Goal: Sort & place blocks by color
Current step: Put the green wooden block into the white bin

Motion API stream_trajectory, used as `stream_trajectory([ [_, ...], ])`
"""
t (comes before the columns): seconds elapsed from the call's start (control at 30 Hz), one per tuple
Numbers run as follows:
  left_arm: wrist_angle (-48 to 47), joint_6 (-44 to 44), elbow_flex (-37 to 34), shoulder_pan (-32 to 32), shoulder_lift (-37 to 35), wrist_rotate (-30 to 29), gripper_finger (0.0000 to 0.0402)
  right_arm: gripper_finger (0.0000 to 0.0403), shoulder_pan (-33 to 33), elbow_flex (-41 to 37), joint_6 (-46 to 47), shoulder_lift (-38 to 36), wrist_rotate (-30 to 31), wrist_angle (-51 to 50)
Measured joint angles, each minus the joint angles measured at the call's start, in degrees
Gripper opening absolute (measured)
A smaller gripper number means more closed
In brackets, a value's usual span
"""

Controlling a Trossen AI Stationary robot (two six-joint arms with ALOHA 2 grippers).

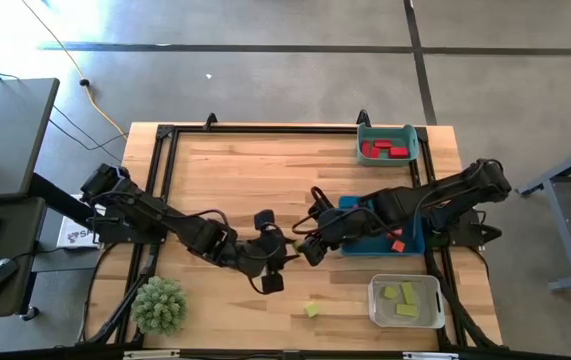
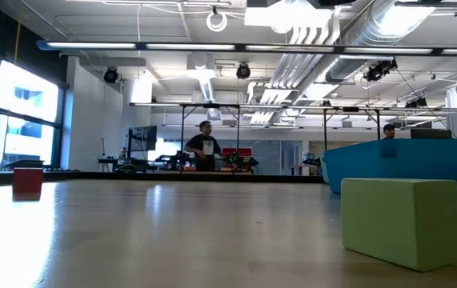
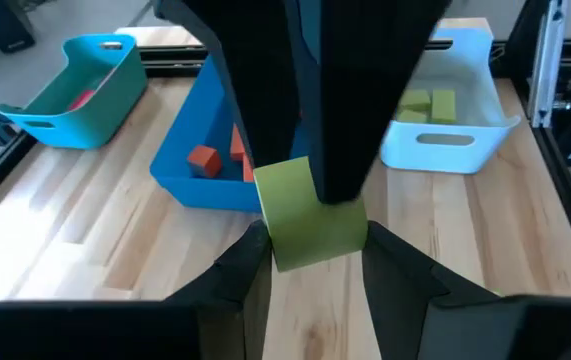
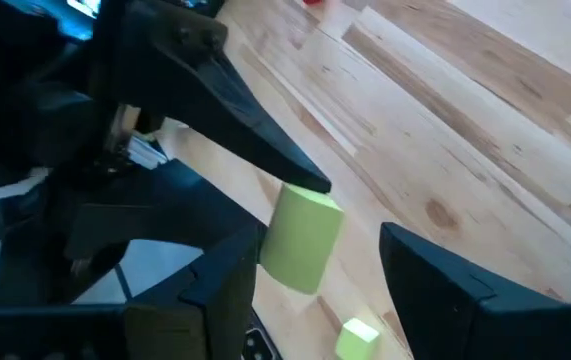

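Note:
My left gripper [image 3: 310, 245] is shut on a yellow-green block [image 3: 310, 215] above the table's middle. My right gripper [image 4: 320, 255] faces it, open; its two fingers [image 4: 230, 275] stand on either side of that block [image 4: 303, 240]. In the high view the two grippers [image 1: 270, 258] [image 1: 312, 246] meet tip to tip and partly hide the block. A second yellow-green block [image 1: 311, 310] lies flat on the table near the front edge. A red block [image 2: 28, 180] rests on the table farther off. My left gripper pinches the block's two opposite sides [image 3: 277, 250] between its two fingers, at the block's near end. The fingers slant downward toward the table's right side. The block is lifted clear of the table and sticks out past the fingertips. My right gripper: its finger [image 3: 340, 150] overlaps the block's far end, and I cannot tell whether it touches.
A teal bin [image 1: 410, 140] with red blocks stands at the far right. A blue bin [image 1: 413, 240] with orange blocks sits under the right arm. A white bin [image 1: 377, 300] with yellow-green blocks is at the near right. A spiky green plant ball [image 1: 159, 305] sits near left.

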Motion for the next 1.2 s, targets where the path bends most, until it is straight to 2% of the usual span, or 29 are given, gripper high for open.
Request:
stream_trajectory([
  [0.37,1.8,2.1,0.0,0.7,0.0,-0.7,0.0108,0.0189,-0.1,0.0,-0.2,2.5,0.6,2.7],
  [0.47,1.9,2.1,0.0,0.8,0.0,-0.7,0.0108,0.0158,-0.1,0.0,-0.7,2.8,0.7,3.1],
  [0.7,1.2,2.5,0.0,1.1,0.1,-0.5,0.0117,0.0047,-0.1,0.0,-3.1,3.3,0.0,2.9],
  [0.93,0.6,0.1,0.0,1.5,0.1,-0.2,0.0134,0.0047,-0.1,0.0,-4.3,3.3,-0.1,1.7],
  [1.2,-2.9,-3.3,0.0,1.6,0.1,3.2,0.0165,0.0048,2.1,0.0,-2.3,3.4,-2.1,-7.3],
])
